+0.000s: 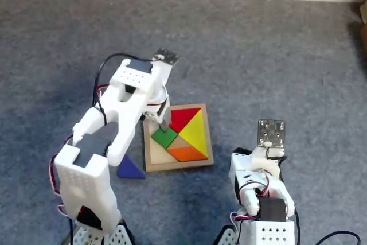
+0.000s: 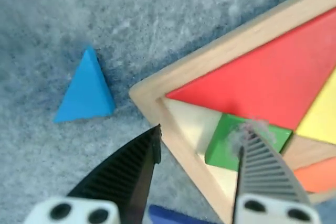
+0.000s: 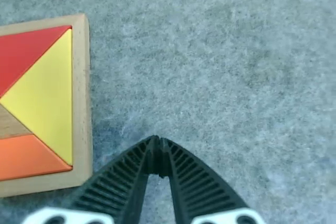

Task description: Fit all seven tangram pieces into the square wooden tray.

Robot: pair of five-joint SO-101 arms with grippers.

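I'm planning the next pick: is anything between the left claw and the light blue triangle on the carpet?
Nothing visible. The left claw, open, straddles the tray at its corner rim. Its outer finger hangs on the side of the light blue triangle, with bare carpet between.

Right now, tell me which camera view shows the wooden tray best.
The high view: the wooden tray lies nearly whole in it, with one corner covered by the left gripper. The left wrist view gives that corner close up; the right wrist view gives one side rail and the pieces along it.
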